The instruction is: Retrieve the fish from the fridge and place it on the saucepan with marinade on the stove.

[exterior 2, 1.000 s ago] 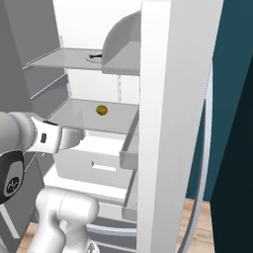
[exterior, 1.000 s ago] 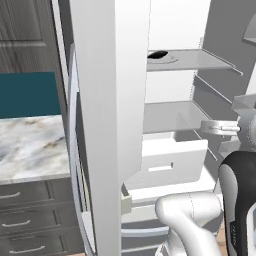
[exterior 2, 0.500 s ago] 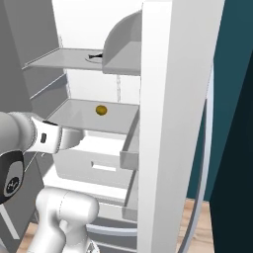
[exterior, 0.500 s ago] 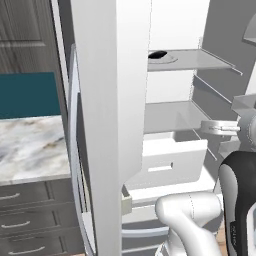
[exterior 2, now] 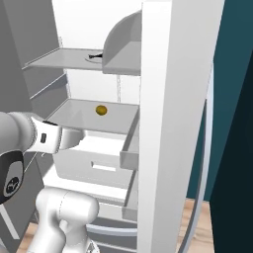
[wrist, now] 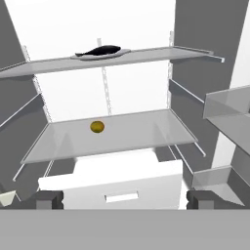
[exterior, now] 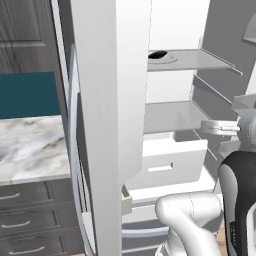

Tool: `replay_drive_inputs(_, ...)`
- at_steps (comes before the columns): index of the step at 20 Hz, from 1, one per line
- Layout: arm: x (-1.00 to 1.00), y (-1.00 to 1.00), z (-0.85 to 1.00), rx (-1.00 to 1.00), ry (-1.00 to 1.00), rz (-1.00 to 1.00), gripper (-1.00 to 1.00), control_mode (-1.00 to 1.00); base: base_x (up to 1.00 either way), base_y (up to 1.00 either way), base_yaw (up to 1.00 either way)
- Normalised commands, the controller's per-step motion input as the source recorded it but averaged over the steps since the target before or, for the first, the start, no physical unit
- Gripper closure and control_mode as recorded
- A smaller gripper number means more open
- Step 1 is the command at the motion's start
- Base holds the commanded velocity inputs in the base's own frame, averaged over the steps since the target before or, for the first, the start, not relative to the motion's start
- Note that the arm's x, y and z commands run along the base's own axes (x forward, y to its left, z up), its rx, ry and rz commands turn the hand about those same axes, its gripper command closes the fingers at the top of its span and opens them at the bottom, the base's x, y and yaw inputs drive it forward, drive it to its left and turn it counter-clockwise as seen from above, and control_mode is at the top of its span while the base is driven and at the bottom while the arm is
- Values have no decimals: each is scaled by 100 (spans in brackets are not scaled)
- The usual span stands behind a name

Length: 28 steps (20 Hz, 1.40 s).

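While the fridge (wrist: 122, 180) stands open, the fish (wrist: 99, 50) lies on its top shelf (wrist: 146, 56), a yellowish ball (wrist: 97, 127) below; the tool (wrist: 122, 199) gapes wide, empty.

Left base view: the open fridge door (exterior: 107, 125) covers the left part of the interior; the fish (exterior: 157, 54), upper centre, shows as a partial dark shape behind the door's edge. Right base view: the fish (exterior 2: 95, 57) shows as a small dark shape, its right end behind a door bin (exterior 2: 123, 47). Hand view: the fingers (wrist: 49, 199) are cut off at the bottom edge.
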Motion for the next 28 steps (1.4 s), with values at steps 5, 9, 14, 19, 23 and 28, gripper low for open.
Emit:
replay_drive_inputs(5,0,0,0,0,0,0,-100,100,100,0,14)
replay_drive_inputs(9,0,0,0,0,0,0,-100,100,100,0,17)
replay_drive_inputs(14,0,0,0,0,0,0,-100,100,100,0,14)
replay_drive_inputs(19,0,0,0,0,0,0,-100,100,70,1,1)
replay_drive_inputs(23,0,0,0,0,0,0,-100,100,69,6,0)
replay_drive_inputs(28,0,0,0,0,0,0,-100,100,72,2,0)
